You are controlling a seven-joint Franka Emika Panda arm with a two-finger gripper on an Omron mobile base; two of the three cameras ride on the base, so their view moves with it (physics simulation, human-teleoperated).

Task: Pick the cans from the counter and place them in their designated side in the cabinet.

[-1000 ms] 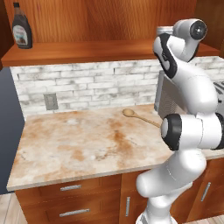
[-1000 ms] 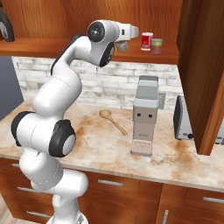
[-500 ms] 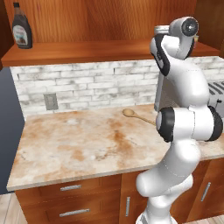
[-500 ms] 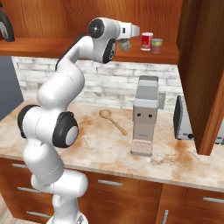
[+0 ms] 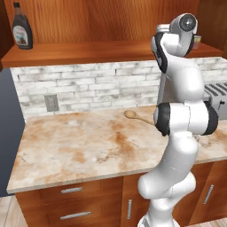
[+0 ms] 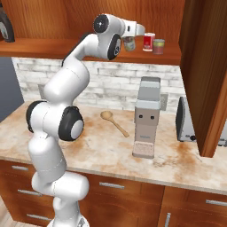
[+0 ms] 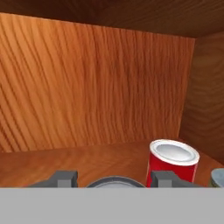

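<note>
cabinet (image 7: pixel 87 87); held can (image 7: pixel 114 182) mostly hidden

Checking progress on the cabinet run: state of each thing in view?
hand: shut on olive-grey can, at the shelf
olive-grey can: held, upright, left of the red can
red can: upright on the cabinet shelf
syrup bottle: upright, far left of shelf
wooden spoon: lying flat on the counter

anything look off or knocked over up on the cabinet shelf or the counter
Nothing stands out. The red can and pale can stand upright on the cabinet shelf; the wooden spoon lies flat on the counter.
</note>
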